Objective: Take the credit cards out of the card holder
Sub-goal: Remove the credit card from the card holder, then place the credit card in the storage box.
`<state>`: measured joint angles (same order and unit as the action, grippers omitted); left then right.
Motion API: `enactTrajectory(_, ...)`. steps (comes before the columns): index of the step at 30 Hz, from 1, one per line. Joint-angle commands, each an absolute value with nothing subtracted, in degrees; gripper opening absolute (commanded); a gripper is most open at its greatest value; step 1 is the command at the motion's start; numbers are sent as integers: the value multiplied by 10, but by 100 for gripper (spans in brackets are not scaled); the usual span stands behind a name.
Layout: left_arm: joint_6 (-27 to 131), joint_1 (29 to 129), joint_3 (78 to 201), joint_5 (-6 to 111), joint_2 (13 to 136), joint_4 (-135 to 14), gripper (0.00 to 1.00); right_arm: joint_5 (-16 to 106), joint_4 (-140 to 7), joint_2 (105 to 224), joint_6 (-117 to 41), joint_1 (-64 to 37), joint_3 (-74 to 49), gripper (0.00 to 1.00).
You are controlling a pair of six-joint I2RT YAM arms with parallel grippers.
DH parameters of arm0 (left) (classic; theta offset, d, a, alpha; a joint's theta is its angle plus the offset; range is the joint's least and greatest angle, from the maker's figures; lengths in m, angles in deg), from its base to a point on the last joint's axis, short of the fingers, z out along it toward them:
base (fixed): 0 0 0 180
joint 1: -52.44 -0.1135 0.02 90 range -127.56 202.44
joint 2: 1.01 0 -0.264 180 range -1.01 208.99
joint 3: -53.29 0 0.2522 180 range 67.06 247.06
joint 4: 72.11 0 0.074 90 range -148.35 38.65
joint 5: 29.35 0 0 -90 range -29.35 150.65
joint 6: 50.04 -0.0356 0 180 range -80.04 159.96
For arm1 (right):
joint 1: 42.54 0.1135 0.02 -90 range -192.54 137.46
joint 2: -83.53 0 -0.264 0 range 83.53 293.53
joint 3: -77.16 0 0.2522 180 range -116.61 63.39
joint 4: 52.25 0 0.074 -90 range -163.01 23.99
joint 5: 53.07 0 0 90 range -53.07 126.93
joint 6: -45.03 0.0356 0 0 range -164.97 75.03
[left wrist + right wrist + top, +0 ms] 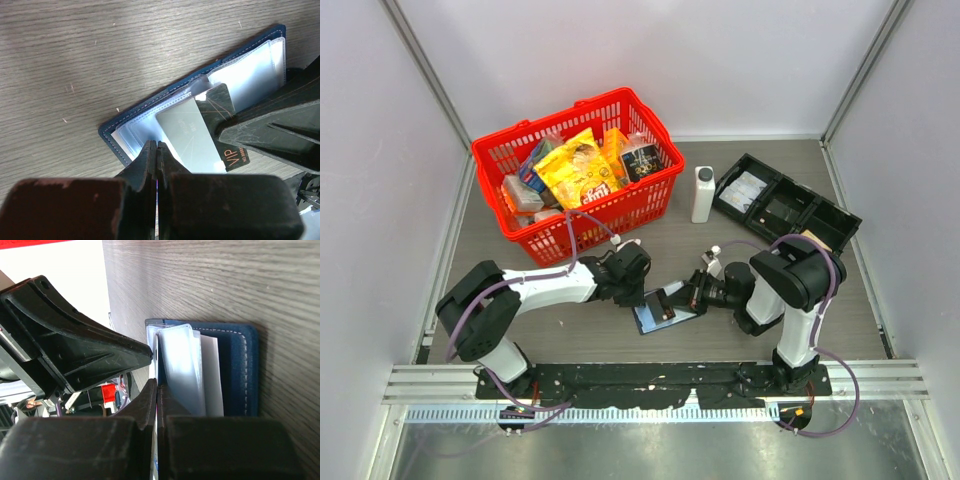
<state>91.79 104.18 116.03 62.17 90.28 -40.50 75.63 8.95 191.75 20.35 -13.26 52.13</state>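
The navy card holder (655, 316) lies open on the table between my two grippers. In the left wrist view it (150, 107) shows pale clear sleeves. A dark card marked VIP (235, 159), its left part looking silver-grey, sticks out of them. My left gripper (157, 145) is shut, its tips resting on the sleeves at the card's left edge. My right gripper (157, 386) is shut on a thin straight pale edge at the top of the sleeve stack (180, 365), apparently a card. Its finger (270, 131) lies over the dark part of the VIP card.
A red basket (582, 172) of snack packets stands at the back left. A white bottle (703, 193) and a black compartment tray (785, 205) stand at the back right. Grey walls close in the sides, and the arms' base rail runs along the front.
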Motion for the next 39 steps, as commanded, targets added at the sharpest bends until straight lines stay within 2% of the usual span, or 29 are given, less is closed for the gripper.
enactTrajectory(1, 902, 1044, 1167, 641, 915, -370, 0, 770, 158, 1891, 191, -149, 532, 1)
enactTrajectory(14, 901, 1044, 1171, 643, 919, -368, 0, 781, 117, 1841, 173, -208, 565, 1)
enactTrajectory(18, 899, 1044, 1182, 643, 911, -362, 0, 748, -17, 1750, 115, -211, 557, 1)
enactTrajectory(21, 897, 1044, 1195, 646, 899, -360, 0, 697, -224, 1617, 56, -210, 533, 1)
enactTrajectory(24, 895, 1044, 1218, 650, 889, -360, 5, 633, -376, 1488, -7, -211, 493, 1)
enactTrajectory(29, 893, 1044, 1249, 650, 861, -371, 16, 560, -492, 1339, 3, -211, 476, 1)
enactTrajectory(32, 895, 1045, 1251, 650, 824, -408, 35, 528, -510, 1250, 21, -211, 477, 1)
enactTrajectory(37, 905, 1049, 1222, 662, 748, -515, 74, 487, -504, 1128, 67, -211, 488, 1)
enactTrajectory(39, 913, 1050, 1203, 660, 722, -572, 84, 470, -488, 1087, 87, -211, 496, 1)
